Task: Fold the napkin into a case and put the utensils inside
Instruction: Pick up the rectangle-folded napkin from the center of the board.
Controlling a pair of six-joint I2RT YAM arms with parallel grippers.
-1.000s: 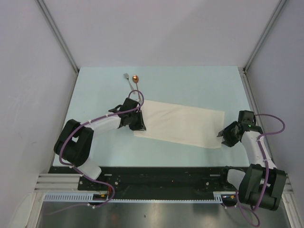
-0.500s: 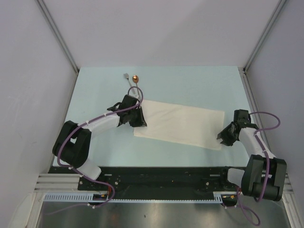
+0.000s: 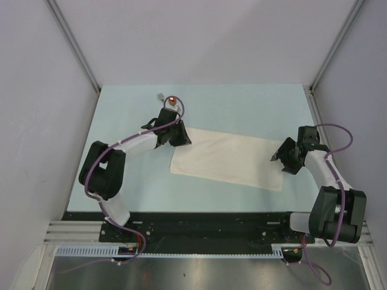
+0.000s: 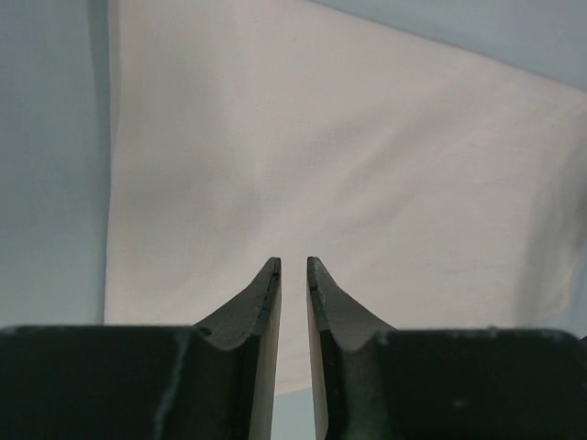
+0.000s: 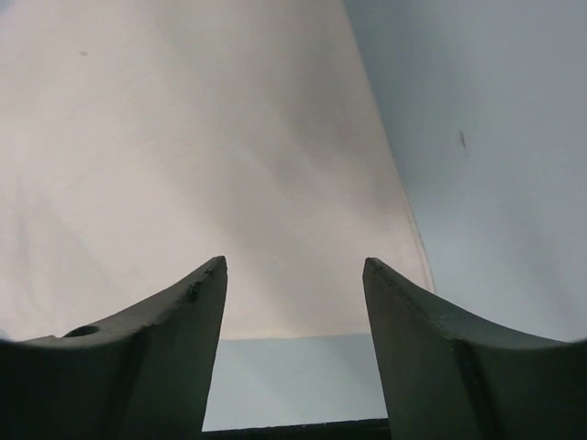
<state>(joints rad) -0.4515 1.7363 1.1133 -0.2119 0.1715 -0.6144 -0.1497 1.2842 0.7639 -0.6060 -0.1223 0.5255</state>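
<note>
- On the pale blue tabletop [image 3: 242,109], enclosed by white walls [image 3: 205,36], one folded napkin [image 3: 227,158] was laid centrally.
- Near the far edge, one fork [image 3: 160,96] and one spoon [image 3: 172,99] were seen.
- The left gripper [image 4: 293,264] was held barely parted and the right gripper [image 5: 293,263] spread wide, both over the napkin's ends.

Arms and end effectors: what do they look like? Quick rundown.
Left arm and right arm: black joints, white links, a purple cable looped along each. Left end effector and right end effector: two black tapered fingers, curved inside.
</note>
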